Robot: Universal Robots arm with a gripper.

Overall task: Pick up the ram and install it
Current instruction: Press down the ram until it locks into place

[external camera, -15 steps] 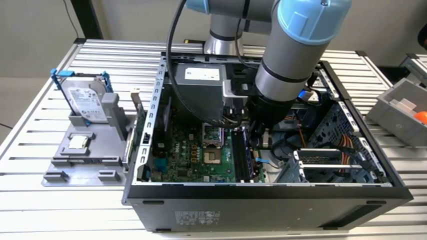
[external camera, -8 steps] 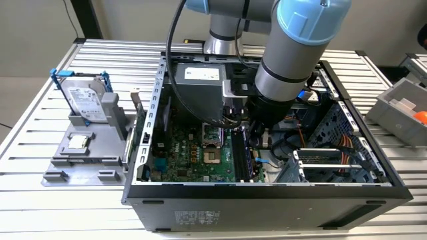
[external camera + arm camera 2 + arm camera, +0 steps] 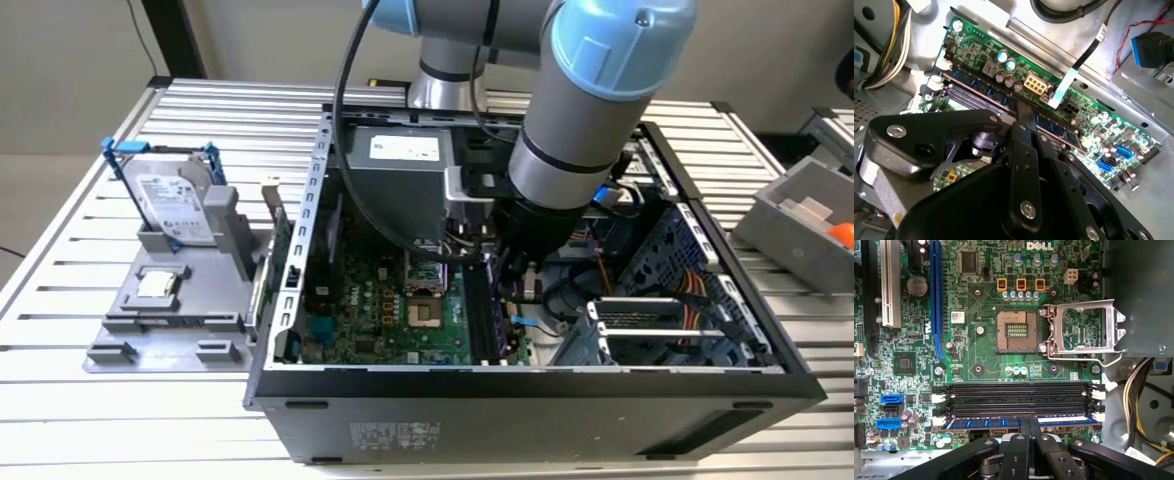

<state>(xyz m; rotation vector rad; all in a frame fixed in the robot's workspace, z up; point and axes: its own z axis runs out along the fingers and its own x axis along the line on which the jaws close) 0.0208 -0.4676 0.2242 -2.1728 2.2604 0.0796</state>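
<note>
The ram (image 3: 984,422) is a blue-green stick lying along the outermost of the black motherboard slots (image 3: 1014,395), the one closest to my fingers. My gripper (image 3: 1030,429) is shut on the ram at its middle, its two black fingers pressed together over the top edge. In the second wrist view the ram (image 3: 1056,129) runs diagonally under the gripper (image 3: 1021,120). In the exterior view the gripper (image 3: 505,285) reaches down into the open computer case (image 3: 534,385), beside the slots.
An open CPU socket (image 3: 1016,330) with its raised metal latch lies beyond the slots. Yellow cables (image 3: 1144,405) and the power supply (image 3: 400,165) crowd one side. A hard drive (image 3: 180,205) stands in a grey fixture (image 3: 160,300) at the exterior view's left.
</note>
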